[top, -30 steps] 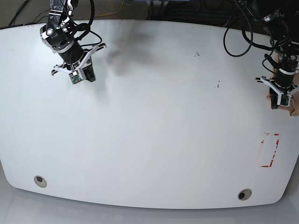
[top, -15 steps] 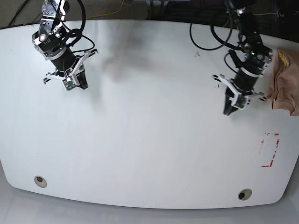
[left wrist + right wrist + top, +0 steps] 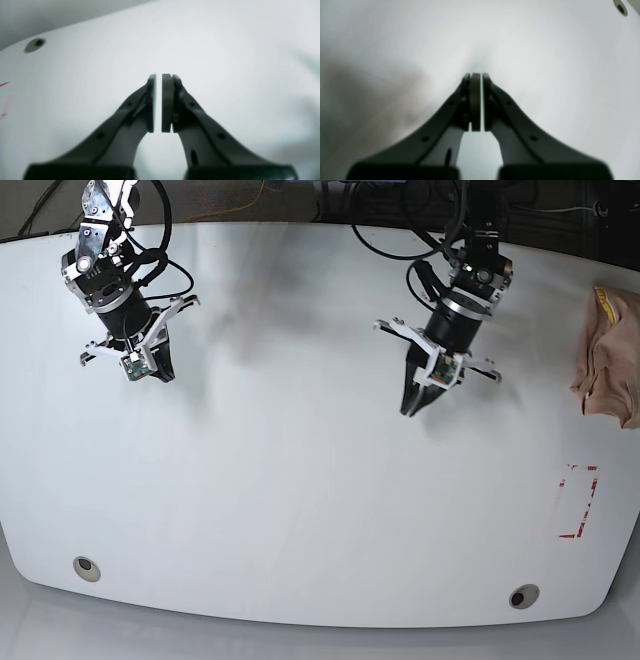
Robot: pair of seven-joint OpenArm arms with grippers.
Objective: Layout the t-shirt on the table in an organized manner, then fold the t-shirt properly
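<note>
T-shirt point(image 3: 607, 358) is bunched in a peach-pink heap at the table's right edge, upper part, partly cut by the frame. Its long axis runs roughly along that edge, far to near; a yellow bit shows at the top end. Which way the collar or hem points can't be told, it's crumpled. Not touched by either arm.

Left gripper point(image 3: 412, 402) hangs over the table's middle, a bit toward the far edge, fingers angled down and toward the near-left, well apart from the shirt. In the left wrist view the left gripper point(image 3: 158, 102) has its pads together with only a thin slit, nothing between them. Right gripper point(image 3: 160, 370) is near the far-left corner; in its wrist view the right gripper point(image 3: 477, 102) is also closed on nothing.

Table point(image 3: 300, 510) is white, smooth, curved edges, mostly bare. Grommet hole point(image 3: 87, 568) near the near-left corner, second grommet hole point(image 3: 523, 596) near the near-right corner. Red rectangle outline point(image 3: 578, 500) by the right edge, nearer than the shirt. Soft arm shadows on the far part. Black cables and dark floor beyond the far edge; wrist views blurred.
</note>
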